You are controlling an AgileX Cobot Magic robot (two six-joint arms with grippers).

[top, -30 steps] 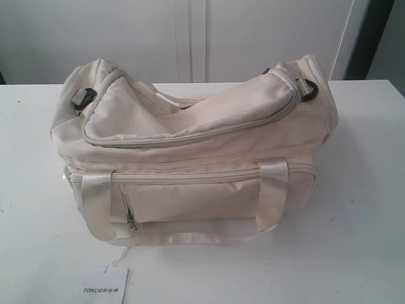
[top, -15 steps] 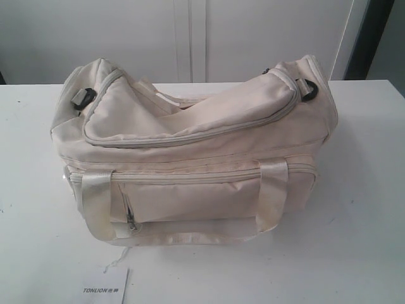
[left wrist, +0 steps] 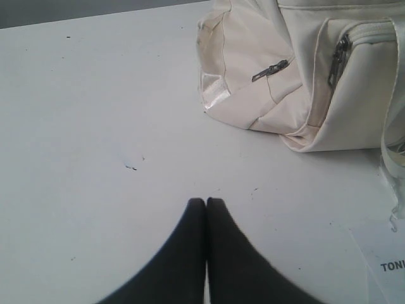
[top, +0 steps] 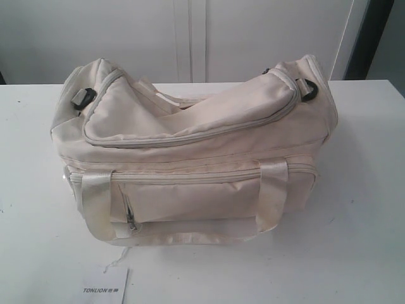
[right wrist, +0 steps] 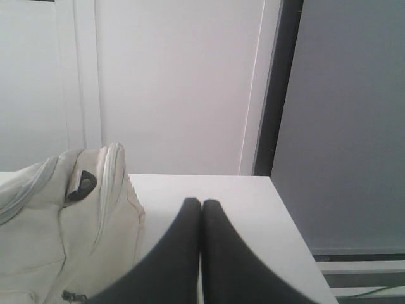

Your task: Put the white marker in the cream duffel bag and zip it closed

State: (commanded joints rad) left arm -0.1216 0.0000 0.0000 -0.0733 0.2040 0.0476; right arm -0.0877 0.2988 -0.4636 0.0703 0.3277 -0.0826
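The cream duffel bag [top: 190, 158] stands in the middle of the white table [top: 367, 209], its curved top zipper [top: 190, 136] looking zipped along the front. No white marker shows in any view. Neither gripper appears in the exterior view. In the left wrist view my left gripper [left wrist: 206, 201] is shut with nothing in it, over bare table short of the cream duffel bag's end [left wrist: 253, 76]. In the right wrist view my right gripper [right wrist: 201, 202] is shut and empty, beside the other end of the cream duffel bag [right wrist: 57, 221] with its black ring [right wrist: 81, 183].
A white "TONLION" card [top: 105, 288] lies at the table's front edge, also seen as the card [left wrist: 383, 259] in the left wrist view. A white wall [top: 190, 38] and a dark door frame [top: 370, 38] stand behind the table. The table's right edge [right wrist: 291, 228] is near my right gripper.
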